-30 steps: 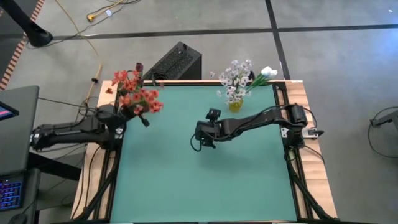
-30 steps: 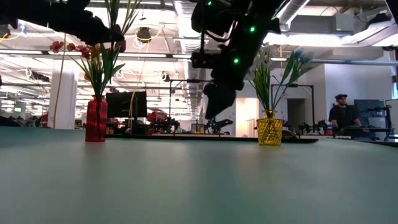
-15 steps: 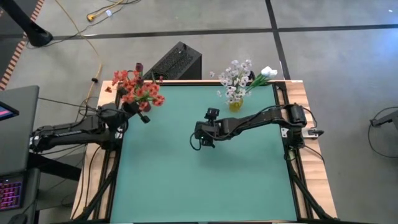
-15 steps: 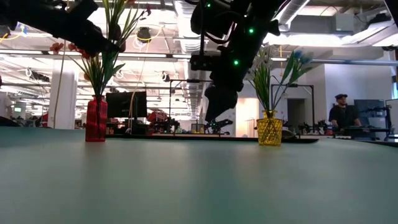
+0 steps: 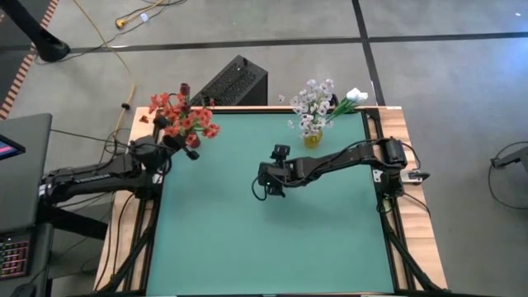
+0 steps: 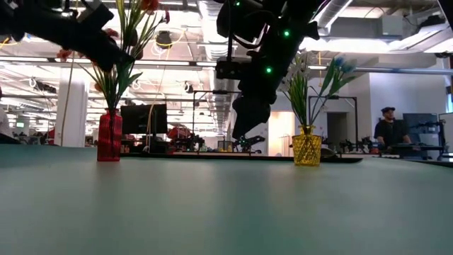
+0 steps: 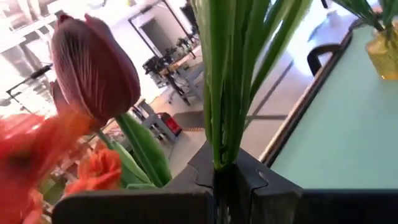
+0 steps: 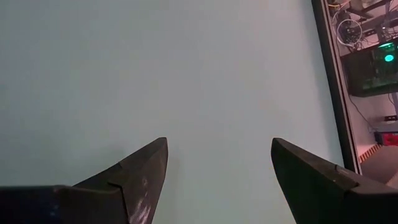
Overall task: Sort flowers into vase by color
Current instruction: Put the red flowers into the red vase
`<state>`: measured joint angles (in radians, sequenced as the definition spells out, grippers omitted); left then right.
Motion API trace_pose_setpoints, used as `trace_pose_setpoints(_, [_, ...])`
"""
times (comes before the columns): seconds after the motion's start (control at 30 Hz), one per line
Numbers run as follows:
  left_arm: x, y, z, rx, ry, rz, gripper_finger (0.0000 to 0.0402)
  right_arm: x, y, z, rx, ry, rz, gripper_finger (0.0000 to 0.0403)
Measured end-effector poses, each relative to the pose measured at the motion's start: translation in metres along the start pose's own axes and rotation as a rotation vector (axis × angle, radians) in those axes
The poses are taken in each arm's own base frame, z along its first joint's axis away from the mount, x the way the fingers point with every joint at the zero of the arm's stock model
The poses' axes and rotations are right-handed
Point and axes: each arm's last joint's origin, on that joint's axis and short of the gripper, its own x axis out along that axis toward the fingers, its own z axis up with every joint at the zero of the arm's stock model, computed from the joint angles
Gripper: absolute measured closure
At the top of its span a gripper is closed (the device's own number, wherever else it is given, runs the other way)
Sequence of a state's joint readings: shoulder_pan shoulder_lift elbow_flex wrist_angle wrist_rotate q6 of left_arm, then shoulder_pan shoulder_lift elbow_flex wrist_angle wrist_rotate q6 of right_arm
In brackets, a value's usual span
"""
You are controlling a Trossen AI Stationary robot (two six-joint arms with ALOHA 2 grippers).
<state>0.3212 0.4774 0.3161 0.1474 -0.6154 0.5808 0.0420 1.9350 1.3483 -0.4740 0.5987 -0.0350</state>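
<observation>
My left gripper (image 5: 171, 147) is at the table's far left corner, shut on a bunch of green stems (image 7: 225, 93) with red-orange blossoms (image 5: 188, 123). A dark red bud (image 7: 93, 68) stands close beside it. The red vase (image 6: 109, 134) stands below the gripper, with green leaves rising from it. The yellow vase (image 6: 306, 146) at the far edge holds white flowers (image 5: 312, 103). My right gripper (image 8: 217, 168) hangs open over the middle of the table, with nothing between its fingers. My left gripper pinches the green stems (image 7: 222, 163) between its two shut fingers, well below the blossoms. The fingers come at them level and lie across them. The stems stand nearly upright above the fingers. I cannot tell whether their lower ends are in the red vase.
A black box (image 5: 233, 82) sits on the floor behind the table's far edge. The green table top (image 5: 264, 239) stretches bare toward the near edge. A person (image 6: 386, 131) stands in the room beyond the table.
My left gripper has swung a little toward the table's far edge, over the red vase, and has turned slightly. The red-orange blossoms went with it, farther back and closer to the other red flowers. The gripper stayed shut.
</observation>
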Motion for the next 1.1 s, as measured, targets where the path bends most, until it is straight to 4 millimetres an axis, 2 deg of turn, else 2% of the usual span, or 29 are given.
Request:
trace_pose_setpoints(0.13, [0.003, -0.004, -0.012, 0.007, 0.015, 0.009, 0.0401, -0.001, 0.002, 0.000, -0.003, -0.002, 0.002, 0.0092])
trace_pose_setpoints(0.73, [0.006, 0.002, -0.020, -0.135, 0.063, 0.080, 0.0401, -0.002, 0.004, 0.004, 0.002, -0.038, 0.040, 0.0092])
trace_pose_setpoints(1.1, [0.007, -0.002, -0.022, -0.192, 0.051, 0.000, 0.0401, -0.002, 0.005, 0.011, 0.012, -0.103, 0.075, 0.0092])
